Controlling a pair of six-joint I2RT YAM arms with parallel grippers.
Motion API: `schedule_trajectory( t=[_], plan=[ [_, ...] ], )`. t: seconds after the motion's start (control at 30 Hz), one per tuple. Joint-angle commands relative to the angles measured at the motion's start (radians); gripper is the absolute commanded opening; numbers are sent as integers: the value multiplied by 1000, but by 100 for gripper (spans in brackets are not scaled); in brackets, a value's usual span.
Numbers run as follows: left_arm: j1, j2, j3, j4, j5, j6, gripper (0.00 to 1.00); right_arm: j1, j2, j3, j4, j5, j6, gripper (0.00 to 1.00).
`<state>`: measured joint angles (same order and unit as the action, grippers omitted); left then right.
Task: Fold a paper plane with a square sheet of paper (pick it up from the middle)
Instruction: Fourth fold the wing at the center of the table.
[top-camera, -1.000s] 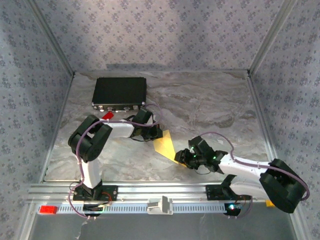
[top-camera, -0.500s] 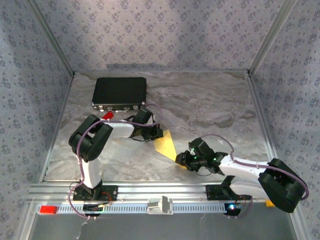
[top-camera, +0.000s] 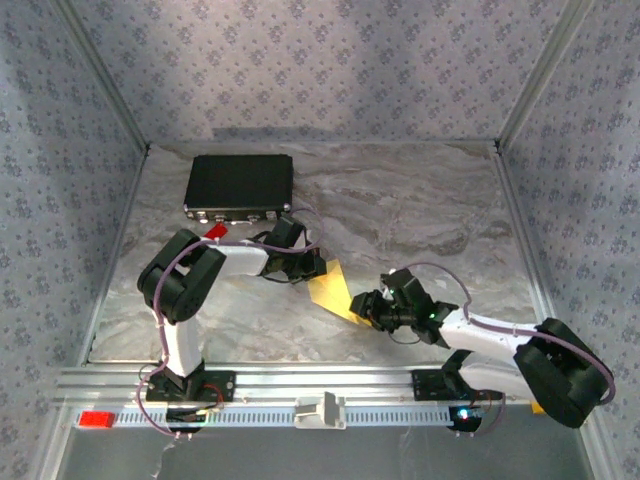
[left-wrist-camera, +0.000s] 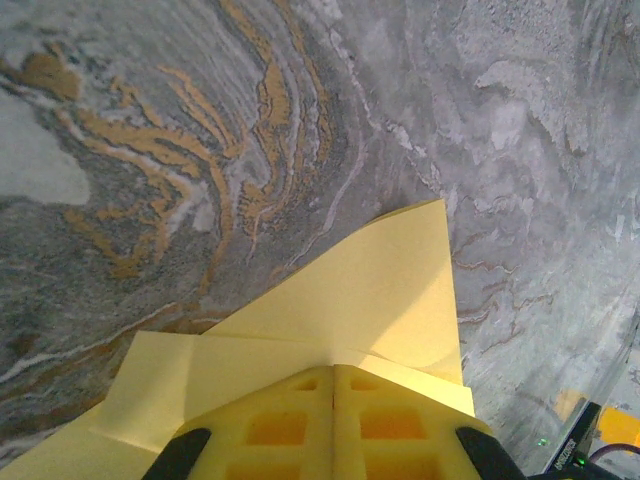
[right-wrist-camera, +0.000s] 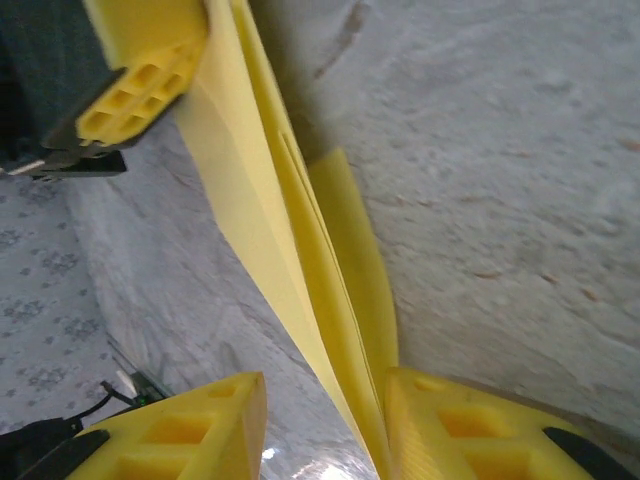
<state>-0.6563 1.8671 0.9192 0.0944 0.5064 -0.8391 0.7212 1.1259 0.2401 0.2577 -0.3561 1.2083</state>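
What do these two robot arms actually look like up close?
The left arm and right arm are white tubes joined by chunky black joints, with a thin purple cable looping along each. Their fingers are bright yellow plastic blocks with square pockets. Small green lights glow by the right wrist.

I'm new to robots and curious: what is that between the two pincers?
A folded yellow paper spans from the left pincer, shut on it, to the open right pincer, as the top view shows.
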Motion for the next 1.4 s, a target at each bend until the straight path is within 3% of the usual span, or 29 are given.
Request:
schedule_trajectory(
  t=[0.0, 0.67, 1.37],
  plan=[
    [-2, 18, -18, -38, 3, -2, 5, -5, 23, 4, 59, -28, 4, 37],
    [-1, 4, -20, -27, 19, -15, 5, -13, 45, 8, 69, -42, 2, 35],
    [-2, -35, -8, -9, 41, -22, 10, -12, 46, 10, 62, -37, -21, 6]
  ],
)
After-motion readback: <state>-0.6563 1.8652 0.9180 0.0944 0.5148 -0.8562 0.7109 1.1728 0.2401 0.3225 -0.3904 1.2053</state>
